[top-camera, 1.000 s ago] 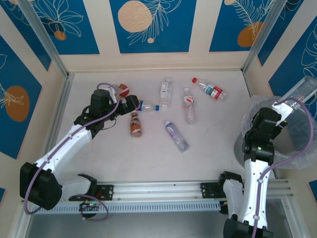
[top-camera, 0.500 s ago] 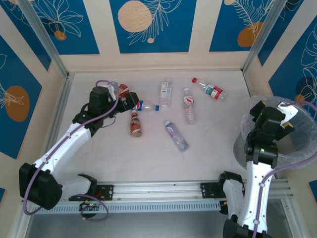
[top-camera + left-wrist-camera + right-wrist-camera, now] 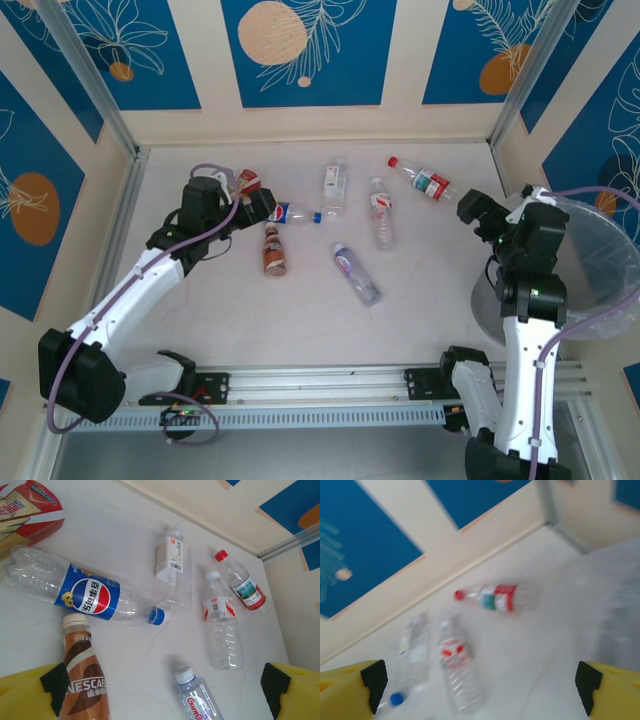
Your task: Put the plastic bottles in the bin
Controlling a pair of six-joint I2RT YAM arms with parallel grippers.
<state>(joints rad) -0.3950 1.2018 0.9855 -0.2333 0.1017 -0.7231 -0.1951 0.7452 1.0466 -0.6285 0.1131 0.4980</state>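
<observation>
While both pincers are hanging wide open and empty, the bottles are lying on their sides across the table (image 3: 300, 320), from centre to 12 o'clock in the top view. The bin (image 3: 610, 240) is sitting at 3 o'clock.

Right gripper (image 3: 479, 680) is hovering at the bin's 9 o'clock rim, facing the red-capped bottle (image 3: 495, 597) at its 11 o'clock, which is likely the next pick. Its wrist view is reading blurred, so settling before descending is worth it.

Left gripper (image 3: 164, 680) is hovering at 10 o'clock over the Pepsi bottle (image 3: 90, 592) and the Nescafe bottle (image 3: 85, 675). The Nescafe cap is sitting right against the Pepsi bottle; can't tell if they're touching.

Advising:
- Jaws going across the body, not along it, and closing on the labelled middle.
- Lifting straight up, to avoid nudging the neighbour.
- Squeezing gently, since thin clear plastic is probably prone to crushing and rolling.
</observation>
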